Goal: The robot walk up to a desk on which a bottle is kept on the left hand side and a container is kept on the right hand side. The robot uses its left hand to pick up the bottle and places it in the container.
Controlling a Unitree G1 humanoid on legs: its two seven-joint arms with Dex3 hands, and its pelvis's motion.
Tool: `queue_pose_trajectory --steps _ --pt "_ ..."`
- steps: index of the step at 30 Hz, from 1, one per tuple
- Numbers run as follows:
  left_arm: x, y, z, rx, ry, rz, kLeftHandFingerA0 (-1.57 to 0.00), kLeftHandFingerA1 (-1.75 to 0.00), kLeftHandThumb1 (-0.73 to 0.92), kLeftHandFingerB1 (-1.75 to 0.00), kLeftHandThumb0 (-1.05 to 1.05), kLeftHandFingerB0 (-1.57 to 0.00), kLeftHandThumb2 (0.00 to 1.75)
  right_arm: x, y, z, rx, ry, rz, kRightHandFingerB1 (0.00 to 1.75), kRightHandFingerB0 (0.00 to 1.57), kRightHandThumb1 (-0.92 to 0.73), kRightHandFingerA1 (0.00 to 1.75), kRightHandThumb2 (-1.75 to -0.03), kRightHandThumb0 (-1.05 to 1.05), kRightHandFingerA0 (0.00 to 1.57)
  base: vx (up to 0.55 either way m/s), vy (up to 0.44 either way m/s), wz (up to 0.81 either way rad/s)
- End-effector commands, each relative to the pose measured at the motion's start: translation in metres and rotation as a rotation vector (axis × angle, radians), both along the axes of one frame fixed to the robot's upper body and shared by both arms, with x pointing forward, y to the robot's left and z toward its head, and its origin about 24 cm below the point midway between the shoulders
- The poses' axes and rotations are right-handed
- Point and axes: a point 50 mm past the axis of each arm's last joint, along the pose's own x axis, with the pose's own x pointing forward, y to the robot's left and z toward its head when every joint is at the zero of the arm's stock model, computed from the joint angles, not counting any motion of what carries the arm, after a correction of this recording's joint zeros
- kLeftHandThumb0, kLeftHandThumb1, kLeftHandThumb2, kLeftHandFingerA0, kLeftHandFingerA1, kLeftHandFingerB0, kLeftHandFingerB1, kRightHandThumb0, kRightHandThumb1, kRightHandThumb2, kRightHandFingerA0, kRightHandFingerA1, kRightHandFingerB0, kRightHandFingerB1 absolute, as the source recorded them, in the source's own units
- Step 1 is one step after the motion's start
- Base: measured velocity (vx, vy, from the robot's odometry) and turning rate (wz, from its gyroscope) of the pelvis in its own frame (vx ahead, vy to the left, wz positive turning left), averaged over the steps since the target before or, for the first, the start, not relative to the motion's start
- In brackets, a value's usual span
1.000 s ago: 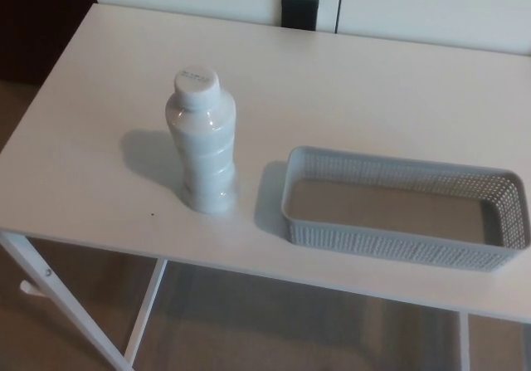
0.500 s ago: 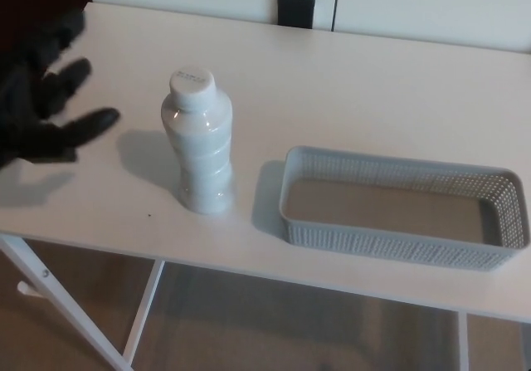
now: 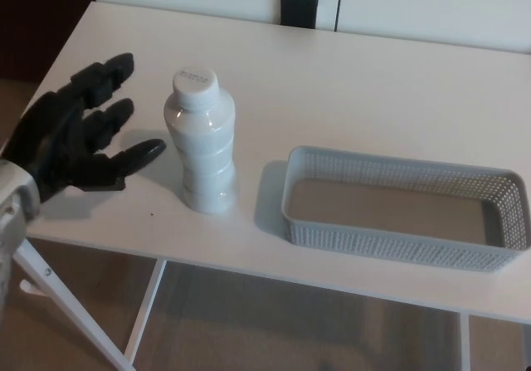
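Observation:
A white bottle (image 3: 200, 141) with a white cap stands upright on the white desk (image 3: 348, 97), left of centre. My left hand (image 3: 79, 134) hovers just left of it, black fingers spread open, the thumb tip a short gap from the bottle's side. To the right of the bottle lies a long grey mesh container (image 3: 402, 207), with nothing inside it. My right hand does not show.
The desk's front edge runs below the bottle and container, with white legs (image 3: 75, 313) and floor beneath. A black square object (image 3: 299, 10) sits at the wall behind the desk's far edge.
My left hand came in from the left edge and has moved right, closer to the bottle, still open. Bottle and container have stayed put.

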Motion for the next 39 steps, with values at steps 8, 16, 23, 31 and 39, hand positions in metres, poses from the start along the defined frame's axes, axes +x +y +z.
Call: queue_pose_trajectory --steps 8,16,23,31,39 --pt "0.001 -0.024 -0.007 -0.049 0.041 -0.035 0.00 -0.02 0.39 0.00 -0.65 0.00 0.70 0.001 0.000 0.001 0.028 -0.009 -0.035 0.48 0.21 -0.32 0.50 -0.72 -0.61 0.29 0.00 0.000 0.00" --pt "0.002 -0.045 -0.012 0.005 0.029 -0.091 0.00 -0.07 0.41 0.00 -0.66 0.00 0.72 0.007 0.000 0.004 0.034 -0.036 -0.007 0.43 0.15 -0.34 0.48 -0.72 -0.61 0.24 0.00 0.000 0.00" --pt "0.004 -0.063 -0.024 0.012 0.081 -0.067 0.00 -0.09 0.42 -0.01 -0.65 0.00 0.73 0.013 0.001 0.006 0.042 -0.047 -0.026 0.45 0.19 -0.31 0.49 -0.71 -0.60 0.29 0.00 0.000 0.00" --pt "0.021 -0.082 -0.040 -0.036 0.325 0.289 -0.48 -0.54 0.50 -0.08 -0.41 0.00 0.75 0.024 0.007 0.008 0.071 -0.079 -0.049 0.40 0.25 -0.35 0.45 -0.52 -0.62 0.36 0.00 0.000 0.00" --pt "0.042 -0.085 -0.045 0.099 0.298 0.364 -1.04 -0.82 0.71 -0.53 -0.12 -0.83 0.61 0.037 0.010 0.013 0.087 -0.120 -0.047 0.39 0.22 -0.37 0.41 -0.52 -0.62 0.30 0.00 0.000 0.00"
